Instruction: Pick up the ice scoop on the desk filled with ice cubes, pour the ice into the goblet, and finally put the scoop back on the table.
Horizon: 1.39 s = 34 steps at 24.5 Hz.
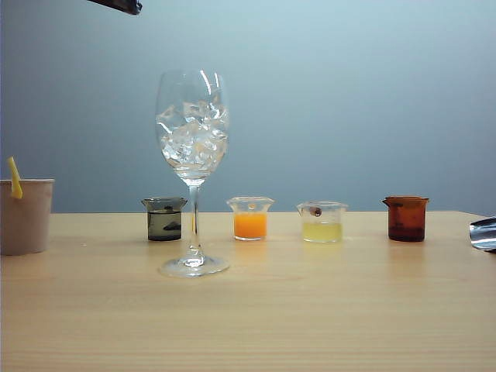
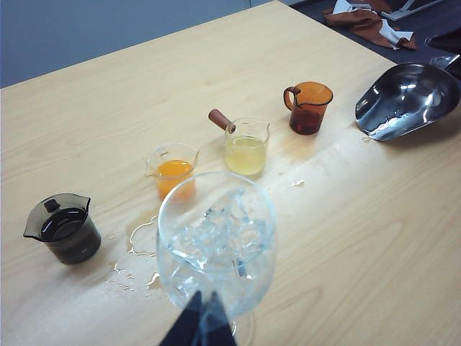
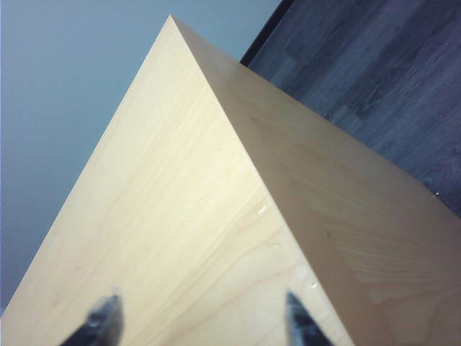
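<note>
The goblet (image 1: pixel 192 155) stands upright on the table (image 1: pixel 310 310), its bowl about half full of ice cubes (image 1: pixel 194 136). From above, in the left wrist view, the goblet (image 2: pixel 216 238) and its ice cubes (image 2: pixel 220 234) lie just past my left gripper (image 2: pixel 202 321). That gripper is shut and holds nothing. The silver ice scoop (image 2: pixel 407 97) lies empty on the desk near its far right edge, and only its tip (image 1: pixel 483 233) shows in the exterior view. My right gripper (image 3: pixel 203 321) hangs open over a bare table corner (image 3: pixel 194 180), nothing between its fingers.
Behind the goblet stand a dark beaker (image 1: pixel 164 218), an orange one (image 1: pixel 250 218), a pale yellow one (image 1: pixel 322 222) and a brown one (image 1: pixel 406 218). A paper cup with a yellow straw (image 1: pixel 25 215) sits far left. Water drops (image 2: pixel 140 245) lie by the goblet's foot. A dark arm part (image 1: pixel 116 5) shows overhead.
</note>
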{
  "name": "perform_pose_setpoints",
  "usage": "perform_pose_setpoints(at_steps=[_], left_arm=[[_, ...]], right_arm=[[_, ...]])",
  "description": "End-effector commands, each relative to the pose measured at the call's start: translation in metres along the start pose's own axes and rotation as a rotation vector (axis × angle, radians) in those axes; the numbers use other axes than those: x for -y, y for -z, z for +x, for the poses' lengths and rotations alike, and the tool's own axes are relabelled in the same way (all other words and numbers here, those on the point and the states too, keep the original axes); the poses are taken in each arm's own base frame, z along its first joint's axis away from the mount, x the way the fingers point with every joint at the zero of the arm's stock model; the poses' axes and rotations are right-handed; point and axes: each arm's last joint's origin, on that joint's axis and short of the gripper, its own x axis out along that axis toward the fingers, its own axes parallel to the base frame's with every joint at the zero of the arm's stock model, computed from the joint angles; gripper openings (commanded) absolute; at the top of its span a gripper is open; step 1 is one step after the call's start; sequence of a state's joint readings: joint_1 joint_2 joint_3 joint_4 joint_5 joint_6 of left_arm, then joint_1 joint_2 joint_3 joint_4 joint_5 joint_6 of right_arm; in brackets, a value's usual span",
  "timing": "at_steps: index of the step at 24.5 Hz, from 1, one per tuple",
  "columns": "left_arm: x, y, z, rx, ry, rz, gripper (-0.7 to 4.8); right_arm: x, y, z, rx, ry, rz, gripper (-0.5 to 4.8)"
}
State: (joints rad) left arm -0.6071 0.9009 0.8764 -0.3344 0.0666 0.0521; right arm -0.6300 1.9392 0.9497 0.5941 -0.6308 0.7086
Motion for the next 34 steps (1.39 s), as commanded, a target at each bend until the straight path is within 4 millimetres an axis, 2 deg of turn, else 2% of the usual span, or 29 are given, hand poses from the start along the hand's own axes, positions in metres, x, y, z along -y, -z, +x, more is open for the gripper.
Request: perform_pose_setpoints(at_steps=[1, 3, 4, 10, 15, 21, 26, 29, 30, 31, 32, 33, 34], left_arm=[[0.000, -0.003, -0.001, 0.014, -0.004, 0.003, -0.06], [0.000, -0.003, -0.001, 0.014, -0.004, 0.002, -0.06], [0.000, -0.003, -0.001, 0.013, -0.004, 0.002, -0.06], [0.000, -0.002, -0.001, 0.007, -0.004, 0.001, -0.06], [0.000, -0.002, -0.001, 0.007, -0.004, 0.001, -0.06], [0.000, -0.002, -0.001, 0.007, -0.004, 0.001, -0.06], [0.000, -0.002, -0.002, 0.004, -0.004, 0.001, -0.06], [0.000, -0.002, -0.003, 0.006, -0.005, 0.001, -0.06], [0.000, -0.003, -0.004, 0.011, -0.009, 0.002, -0.06], [0.000, -0.003, -0.004, 0.013, -0.013, 0.001, -0.06], [0.000, -0.003, -0.005, 0.017, -0.017, 0.002, -0.05], [-0.001, -0.004, -0.005, 0.022, -0.022, 0.002, -0.06], [-0.001, -0.004, -0.007, 0.028, -0.024, 0.003, -0.06]], right_arm=[[0.000, -0.004, -0.004, 0.001, -0.023, -0.005, 3.48], [0.004, -0.005, -0.007, -0.017, -0.024, 0.009, 3.53], [0.007, -0.006, -0.010, -0.028, -0.028, 0.020, 3.74], [0.023, -0.018, -0.029, -0.048, -0.063, 0.056, 3.74], [0.031, -0.019, -0.042, -0.057, -0.075, 0.073, 3.73], [0.028, -0.019, -0.047, -0.091, -0.135, 0.076, 3.66], [0.017, -0.031, -0.064, -0.056, -0.134, 0.064, 3.60], [0.015, -0.034, -0.079, -0.056, -0.102, 0.075, 2.68], [0.014, -0.033, -0.087, -0.054, -0.090, 0.068, 2.16], [0.012, -0.032, -0.089, -0.051, -0.088, 0.060, 1.51], [0.009, -0.031, -0.094, -0.039, -0.083, 0.040, 0.53], [0.008, -0.030, -0.097, -0.030, -0.076, 0.024, -0.10], [0.005, -0.029, -0.101, -0.014, -0.067, 0.006, -0.05]])
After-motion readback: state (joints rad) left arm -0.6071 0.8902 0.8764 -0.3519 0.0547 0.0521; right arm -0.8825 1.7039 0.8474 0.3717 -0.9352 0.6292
